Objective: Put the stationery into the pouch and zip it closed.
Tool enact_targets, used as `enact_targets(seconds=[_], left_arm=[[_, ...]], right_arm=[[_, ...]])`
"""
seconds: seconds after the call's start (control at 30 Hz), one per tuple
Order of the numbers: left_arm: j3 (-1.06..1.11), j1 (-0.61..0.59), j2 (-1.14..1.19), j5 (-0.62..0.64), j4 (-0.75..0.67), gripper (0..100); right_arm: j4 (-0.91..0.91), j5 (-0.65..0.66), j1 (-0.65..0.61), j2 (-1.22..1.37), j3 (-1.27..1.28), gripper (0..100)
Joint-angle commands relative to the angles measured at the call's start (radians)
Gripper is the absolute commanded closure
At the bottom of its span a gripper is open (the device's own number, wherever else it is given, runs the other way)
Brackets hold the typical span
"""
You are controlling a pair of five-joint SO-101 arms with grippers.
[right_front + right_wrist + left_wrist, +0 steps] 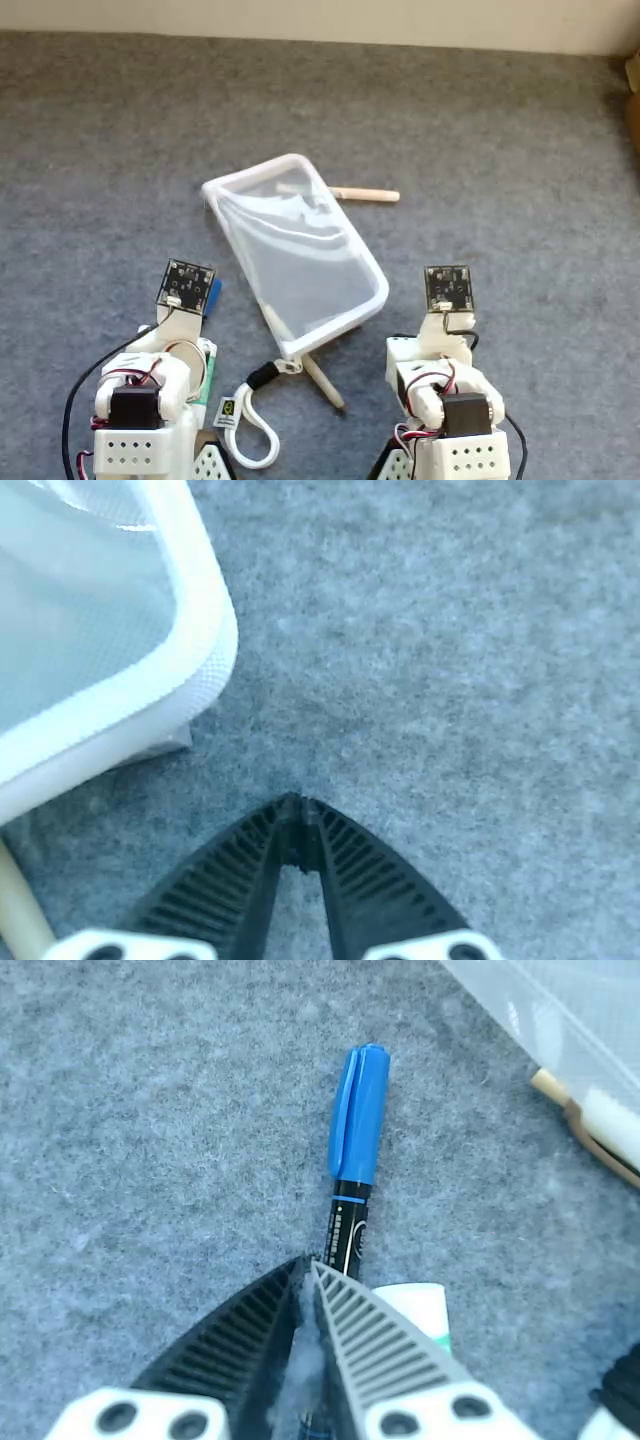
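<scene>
Stationery: blue marker (352,1150) lies on the grey counter (500,130), lower left of the high view, barrel passing under the left gripper (308,1263), jaws pinched together, empty; right gripper (297,802), lower right, likewise closed on nothing; mid-frame the clear pouch (300,255) lies diagonal, wooden stick (365,195) beside its far end.

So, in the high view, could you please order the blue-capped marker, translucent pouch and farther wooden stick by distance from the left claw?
1. Blue-capped marker, at the left claw.
2. Translucent white-rimmed pouch, mid-table.
3. Pale wooden stick, beyond the pouch's far side.
</scene>
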Motion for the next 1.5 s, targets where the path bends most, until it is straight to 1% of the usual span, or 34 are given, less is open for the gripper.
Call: enact_targets(seconds=[0.0,1.13,1.27,1.37,1.47], left_arm=[[0.018,-0.013,-0.005,0.006,0.003,100],[0.018,-0.013,-0.005,0.006,0.003,100],[0.018,-0.013,-0.005,0.006,0.003,100],[0.018,-0.013,-0.005,0.006,0.003,100],[0.018,-0.013,-0.005,0.006,0.003,100]], right_arm=[[0.005,-0.008,0.008,-0.019,0.13,99.4],[0.005,-0.006,0.005,-0.019,0.13,99.4],[0.008,-0.005,0.035,-0.019,0.128,99.4],[-0.001,-0.009,0.091,-0.019,0.073,99.4],[0.005,-0.011,0.094,-0.018,-0.041,99.4]])
